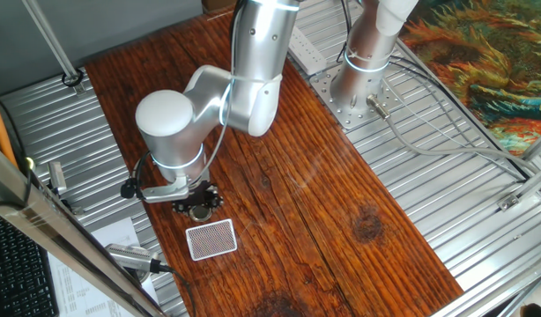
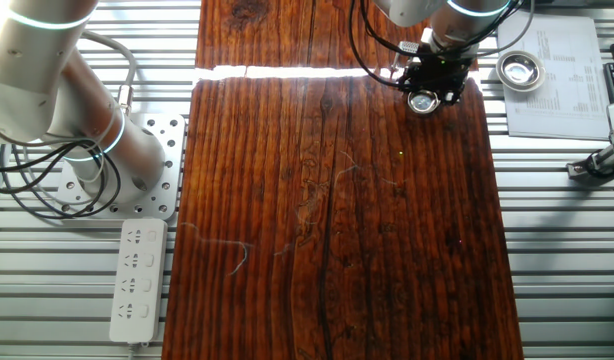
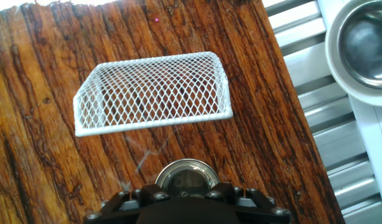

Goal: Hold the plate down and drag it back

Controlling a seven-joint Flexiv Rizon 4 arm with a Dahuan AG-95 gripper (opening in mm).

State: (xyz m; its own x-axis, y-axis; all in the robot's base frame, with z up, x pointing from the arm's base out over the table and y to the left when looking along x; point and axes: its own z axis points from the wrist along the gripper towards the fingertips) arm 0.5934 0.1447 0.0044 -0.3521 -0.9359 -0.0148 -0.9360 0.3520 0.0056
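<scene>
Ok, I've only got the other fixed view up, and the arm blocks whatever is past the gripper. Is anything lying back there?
Observer: Yes, a white wire-mesh basket sits just beyond the plate.
Operator: Does it touch the plate?
Observer: No. The hand view shows a clear gap between them.
Operator: Which way is the basket turned?
Observer: One of its long edges faces the gripper, slightly askew.
</scene>
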